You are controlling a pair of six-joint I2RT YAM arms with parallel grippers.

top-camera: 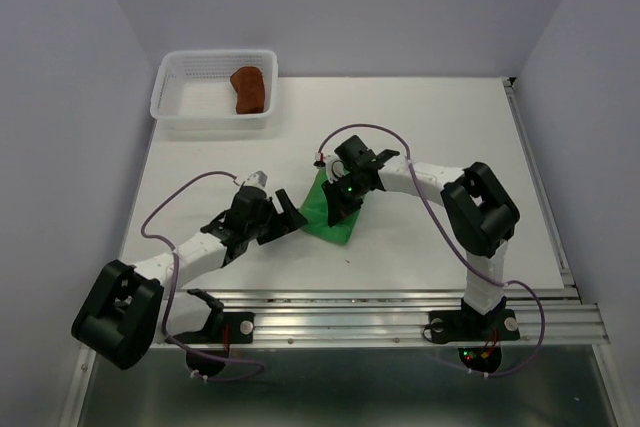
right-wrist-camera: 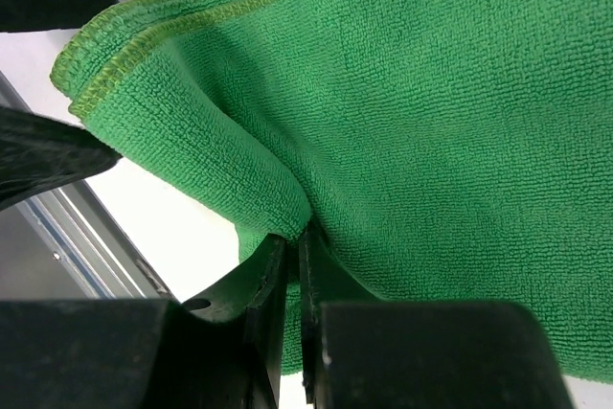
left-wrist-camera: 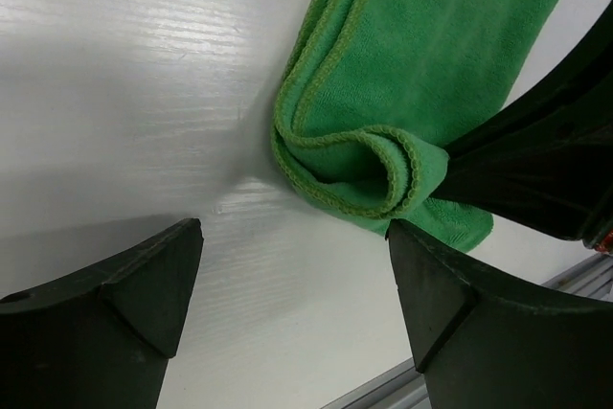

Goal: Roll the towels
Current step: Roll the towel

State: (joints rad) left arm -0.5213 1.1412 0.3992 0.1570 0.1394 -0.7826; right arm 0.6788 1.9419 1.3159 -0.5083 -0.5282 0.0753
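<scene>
— White surface [top-camera: 430, 127], pale walls [top-camera: 60, 97] on three sides: entered. What do we list on it?
— Item one: white mesh basket [top-camera: 200, 122], upper left of the top view, holding the rust-brown towel [top-camera: 248, 90] as a compact bundle. We cannot tell whether it is properly rolled. Item two: green towel [top-camera: 318, 209], centre of the frame, lying on the surface between the two arms.
— Claws?
— Right claw [right-wrist-camera: 292, 237]: together, clamped on a raised fold of the green towel. Left claw [left-wrist-camera: 292, 237]: apart, nothing between its jaws, bare surface beneath.
— And the relation we file for the coming move?
— In the left wrist view the green towel sits above and to the right of the left claw's gap. Its long axis runs from centre frame to the upper right. Its near end, curled over on itself, faces the claw and lies just above the gap's right side. We judge the rolling of this towel begun, not finished. The right arm is on it and the left is just beside it. In our view the left would need to shift toward the frame's right to straddle that curled end.
</scene>
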